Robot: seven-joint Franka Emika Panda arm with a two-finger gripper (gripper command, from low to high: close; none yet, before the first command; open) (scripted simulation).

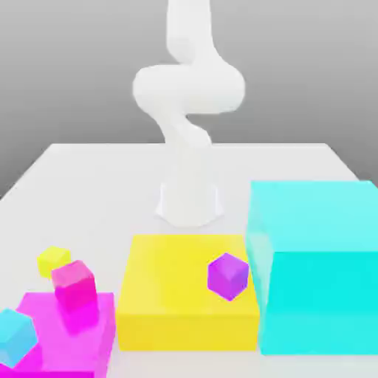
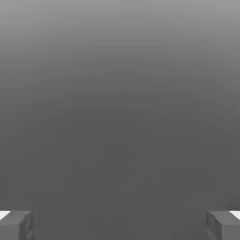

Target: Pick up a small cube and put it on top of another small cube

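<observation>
The gripper (image 2: 120, 225) is seen spread wide, nothing between its fingertips (image 2: 16, 225). At lower centre of the exterior view, a purple cube (image 1: 228, 276) rests on a yellow block (image 1: 184, 303); lower left, a pink cube (image 1: 74, 284) seemingly sits on a magenta block (image 1: 66, 343).

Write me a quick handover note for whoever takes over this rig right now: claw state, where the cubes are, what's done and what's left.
Claw: open, holding nothing; its fingertips stand wide apart in the hand view.
Small cubes, exterior view: purple cube on the yellow block; pink cube and cyan cube on the magenta block; yellow cube behind the pink one, on the table. The big cyan block stands at the exterior view's right.
Done: nothing yet; no small cube sits on another.
Left: pick one small cube, grasp it, lift it, set it on top of another small cube.
</observation>
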